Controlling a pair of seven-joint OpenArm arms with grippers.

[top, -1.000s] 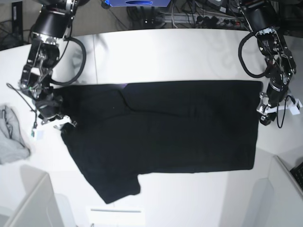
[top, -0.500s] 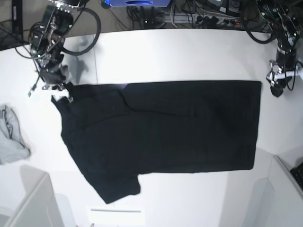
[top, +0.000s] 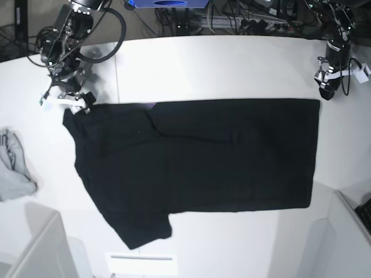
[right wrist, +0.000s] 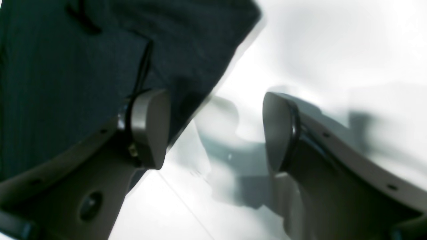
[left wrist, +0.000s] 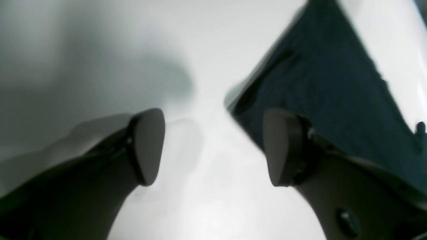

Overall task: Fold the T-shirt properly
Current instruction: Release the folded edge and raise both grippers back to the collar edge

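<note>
Shirt (top: 197, 153) lies flat; both grippers, left (left wrist: 213, 146) and right (right wrist: 213, 130), gape empty at 1 and 10 o'clock. Pinch corners evenly.

My base camera looks straight down from high over the table (top: 220, 63), while each wrist camera peers closely past its own parted jaws, all sharing the T-shirt (top: 197, 156).

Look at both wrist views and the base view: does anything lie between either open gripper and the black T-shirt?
Nothing visible does. The right gripper straddles the edge of the T-shirt, with only bare table near it. The left gripper hangs beside the shirt's corner. The grey cloth lies well aside.
</note>
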